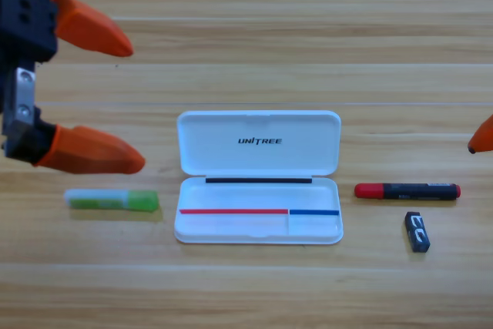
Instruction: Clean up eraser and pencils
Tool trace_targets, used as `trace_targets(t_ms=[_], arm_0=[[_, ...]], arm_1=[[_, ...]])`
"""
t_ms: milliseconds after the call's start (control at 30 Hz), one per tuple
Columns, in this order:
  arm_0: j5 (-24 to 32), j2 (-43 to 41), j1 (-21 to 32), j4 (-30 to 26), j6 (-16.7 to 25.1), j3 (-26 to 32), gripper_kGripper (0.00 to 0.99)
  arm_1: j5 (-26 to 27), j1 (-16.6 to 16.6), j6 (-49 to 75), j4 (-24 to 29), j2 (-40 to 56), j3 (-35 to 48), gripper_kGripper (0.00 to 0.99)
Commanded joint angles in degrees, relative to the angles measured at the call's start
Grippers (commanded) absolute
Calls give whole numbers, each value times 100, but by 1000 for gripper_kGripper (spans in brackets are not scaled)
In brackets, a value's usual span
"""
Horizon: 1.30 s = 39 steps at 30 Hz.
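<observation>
The eraser (pixel 417 232), a small black block with white markings, lies on the table at the lower right. Just above it the longer black pencil (pixel 407 191) with red cap and red tip lies flat, pointing left-right. The shorter green-and-whitish pencil (pixel 112 200) lies left of the white case (pixel 258 229), whose lid is folded back and whose tray holds nothing. My left gripper (pixel 131 105) hangs at the left edge, open, its lower jaw just above the green pencil. Only one orange jaw tip of my right gripper (pixel 482 136) shows at the right edge.
The open white case lid (pixel 259 142) with the UNITREE lettering stands up behind the tray in the middle of the wooden table.
</observation>
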<state>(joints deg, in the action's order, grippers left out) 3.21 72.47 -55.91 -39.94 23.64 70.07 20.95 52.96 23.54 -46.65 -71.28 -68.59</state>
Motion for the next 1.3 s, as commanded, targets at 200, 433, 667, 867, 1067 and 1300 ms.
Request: trace_targets(t_ms=[200, 433, 667, 867, 1067, 1300], arm_0=[[66, 145, -69, -58, 62, 16, 989], [66, 153, -69, -58, 115, -20, 989], [-690, 294, -43, -286, 950, 147, 989], [-1894, 628, 616, -260, 1934, 95, 989], [-1516, 1015, 1627, -75, 2778, -213, 985], [-1059, 1665, 2409, 522, 3402, -819, 986]], arm_1=[[-38, 180, 10, -46, -237, 188, 969], [-416, -137, -852, -20, -246, 144, 971], [-1207, -717, -1985, -64, -1573, -41, 968], [-1620, -804, -2750, -81, -2680, -164, 971], [-1629, -998, -3049, -29, -3234, -120, 988], [-2060, -1121, -3875, 305, -3849, -5, 983]])
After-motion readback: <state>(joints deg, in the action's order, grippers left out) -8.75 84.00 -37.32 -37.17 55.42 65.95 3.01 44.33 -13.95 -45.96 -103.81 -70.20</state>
